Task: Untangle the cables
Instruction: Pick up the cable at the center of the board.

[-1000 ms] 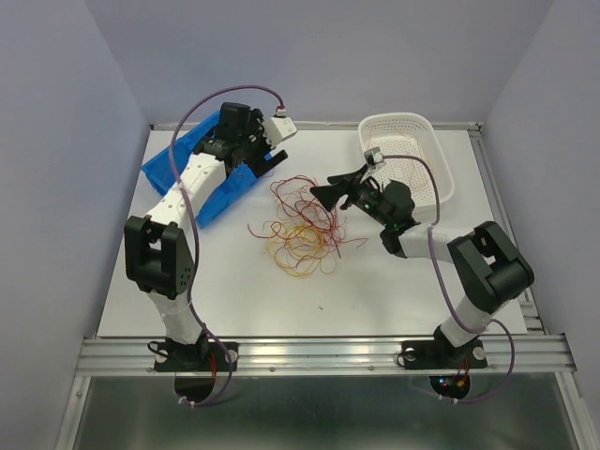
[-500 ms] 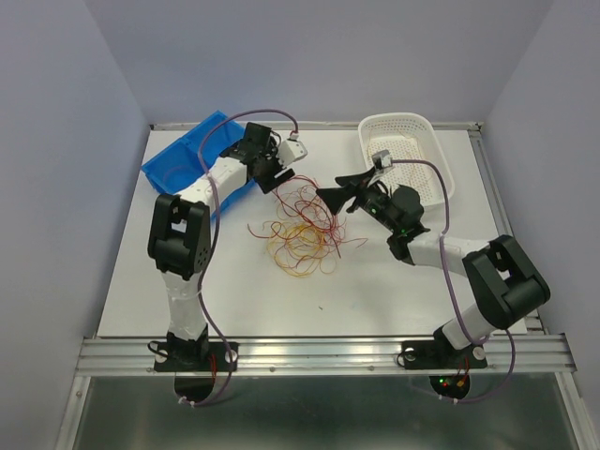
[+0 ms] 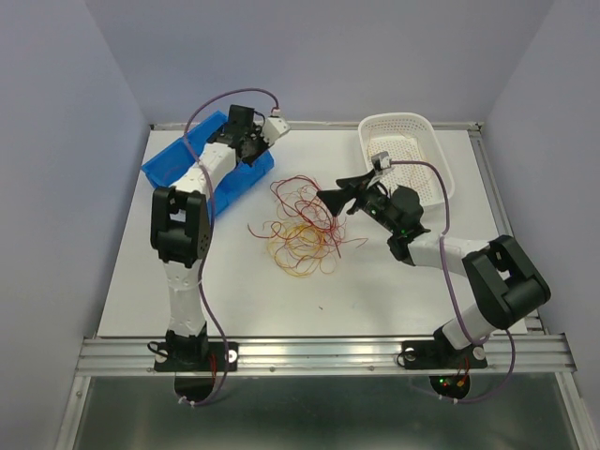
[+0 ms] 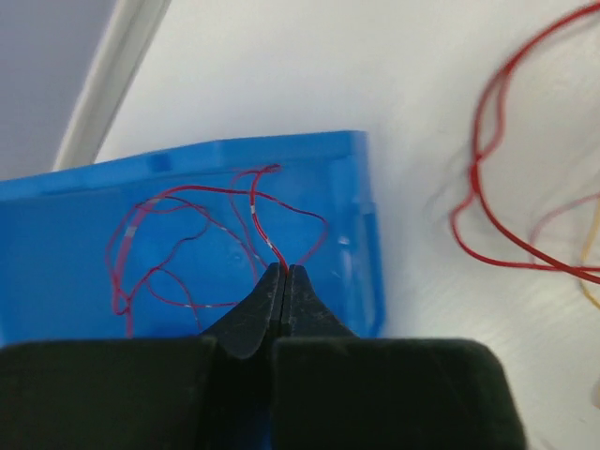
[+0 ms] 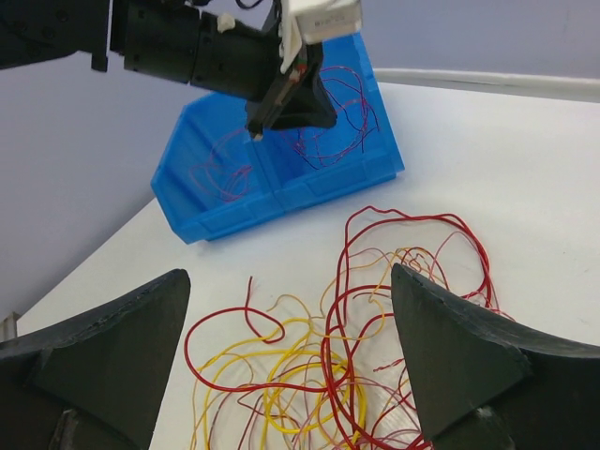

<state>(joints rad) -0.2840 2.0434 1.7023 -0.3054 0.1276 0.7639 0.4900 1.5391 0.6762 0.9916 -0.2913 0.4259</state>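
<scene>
Already we count few red strands [image 4: 254, 211] in blue bin [image 3: 173, 169]; most cables [image 3: 300, 230] lie tangled; left gripper [image 4: 284, 272] clenched, right gripper [image 5: 291, 272] splayed.

Tangled cables [image 5: 330, 361] near blue bin [image 5: 281, 192]

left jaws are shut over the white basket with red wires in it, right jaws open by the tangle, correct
Wrong container: the left wrist view shows those jaws shut over the blue bin, which holds the red wires. The rest stands.
</scene>
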